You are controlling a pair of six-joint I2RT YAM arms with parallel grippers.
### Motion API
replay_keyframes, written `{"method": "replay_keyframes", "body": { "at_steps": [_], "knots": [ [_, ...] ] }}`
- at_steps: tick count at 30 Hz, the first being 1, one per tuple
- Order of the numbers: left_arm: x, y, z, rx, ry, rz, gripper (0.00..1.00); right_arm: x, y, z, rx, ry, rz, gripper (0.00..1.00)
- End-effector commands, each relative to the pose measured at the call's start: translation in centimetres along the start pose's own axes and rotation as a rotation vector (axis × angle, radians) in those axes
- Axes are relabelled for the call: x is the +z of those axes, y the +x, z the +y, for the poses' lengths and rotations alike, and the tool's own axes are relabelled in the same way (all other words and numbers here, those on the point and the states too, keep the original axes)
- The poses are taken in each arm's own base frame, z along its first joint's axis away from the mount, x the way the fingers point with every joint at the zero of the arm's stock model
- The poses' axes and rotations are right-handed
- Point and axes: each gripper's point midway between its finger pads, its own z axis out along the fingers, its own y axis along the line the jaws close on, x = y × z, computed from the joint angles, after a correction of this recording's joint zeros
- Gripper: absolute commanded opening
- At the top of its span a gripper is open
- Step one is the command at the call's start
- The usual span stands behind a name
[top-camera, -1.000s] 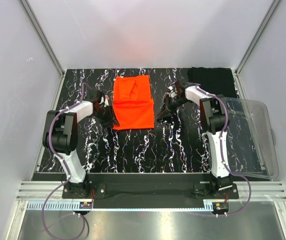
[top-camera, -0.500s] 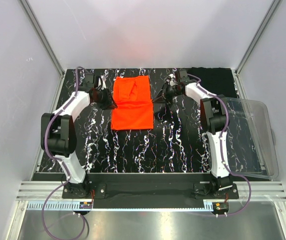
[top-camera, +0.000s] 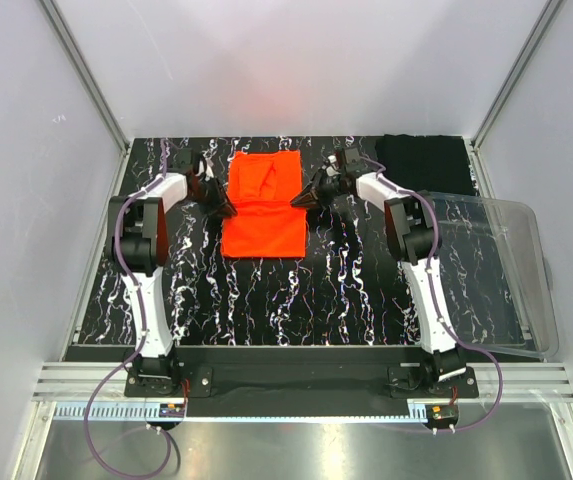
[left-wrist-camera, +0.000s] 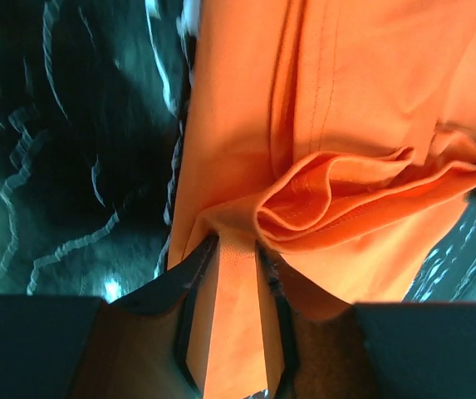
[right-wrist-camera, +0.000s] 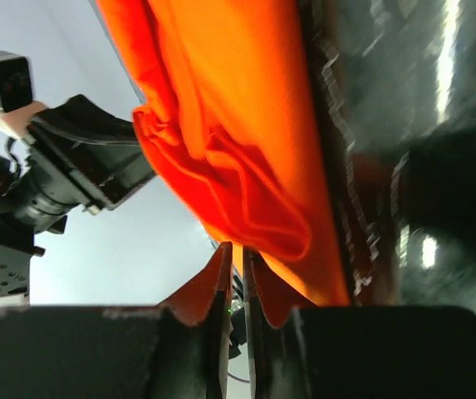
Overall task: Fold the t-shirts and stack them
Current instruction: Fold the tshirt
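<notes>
Both claws have closed in on the shirt's side edges; a second ago they stood off it, nearer our arm bases. Our left claw (left-wrist-camera: 234, 270) is open at the left hem of the plain bright orange-red cloth t-shirt (top-camera: 264, 225). Our right claw (right-wrist-camera: 236, 259) is narrowed to a slit, at the right edge.

That shirt lies near the back of the black white-veined marble-look worktop (top-camera: 266, 300), already narrowed to a rectangle. We judge a cross fold is still left. Its long axis runs from our bases toward the far wall; we cannot tell which end is the collar.

Stacking is not yet done: the plain black cloth t-shirt (top-camera: 424, 160) sits well apart in the far right corner, beside the clear plastic bin (top-camera: 511, 290).
</notes>
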Motion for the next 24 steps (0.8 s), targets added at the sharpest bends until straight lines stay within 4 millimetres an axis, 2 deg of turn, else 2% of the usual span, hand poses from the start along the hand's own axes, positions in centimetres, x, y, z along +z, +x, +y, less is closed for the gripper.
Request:
{"method": "replay_keyframes", "body": {
  "at_steps": [1,5,6,8,11,13,14,15,16,17,19,20,21,22,23,24],
  "knots": [
    [-0.3,-3.3,-1.8,0.028,0.071,-0.070,0.34,0.5,-1.2,1.7,-0.031,-0.044,-0.023,0.16],
    [-0.5,-4.2,-1.3,0.016,0.072,-0.086,0.41,1.3,-2.5,1.1,-0.026,-0.048,-0.035,0.16],
    [-0.6,-4.5,-1.3,0.019,0.075,-0.092,0.45,1.4,-2.8,1.1,-0.027,-0.051,-0.038,0.16],
    [-1.0,-4.6,-1.9,0.021,0.101,-0.089,0.46,1.8,-3.7,1.0,-0.026,-0.057,-0.046,0.16],
    [-3.2,-4.4,-3.4,0.040,0.131,-0.109,0.47,1.6,-4.9,0.7,-0.013,-0.052,-0.072,0.17],
    [-4.1,-2.8,-3.6,0.041,0.128,-0.098,0.48,1.2,-5.8,1.2,-0.026,-0.053,-0.103,0.17],
    [-5.9,-2.5,-4.5,0.057,0.140,-0.123,0.48,1.1,-6.0,1.4,-0.027,-0.051,-0.108,0.18],
    [-6.7,-2.0,-4.8,0.060,0.145,-0.133,0.49,0.7,-6.3,2.2,-0.040,-0.059,-0.118,0.18],
    [-6.6,-0.1,-4.1,0.044,0.140,-0.100,0.49,0.5,-6.3,2.6,-0.046,-0.062,-0.120,0.18],
    [-8.3,0.3,-4.9,0.059,0.158,-0.123,0.49,0.2,-6.1,2.7,-0.038,-0.051,-0.115,0.18],
    [-8.9,2.1,-5.0,0.057,0.177,-0.108,0.46,-1.2,-6.1,4.5,-0.090,-0.034,-0.143,0.18],
    [-9.4,3.7,-4.7,0.054,0.181,-0.099,0.45,-1.7,-5.7,4.5,-0.083,-0.005,-0.140,0.18],
    [-9.5,4.3,-4.6,0.058,0.191,-0.106,0.44,-2.3,-5.5,5.1,-0.116,0.003,-0.147,0.18],
    [-9.7,4.9,-4.6,0.060,0.202,-0.104,0.42,-3.4,-5.2,6.7,-0.143,0.001,-0.166,0.18],
    [-9.2,6.2,-3.7,0.047,0.193,-0.083,0.42,-4.0,-4.8,6.8,-0.139,0.018,-0.163,0.19],
    [-9.3,6.5,-3.8,0.056,0.201,-0.090,0.41,-4.9,-4.3,8.2,-0.181,0.016,-0.172,0.19]
  ]
}}
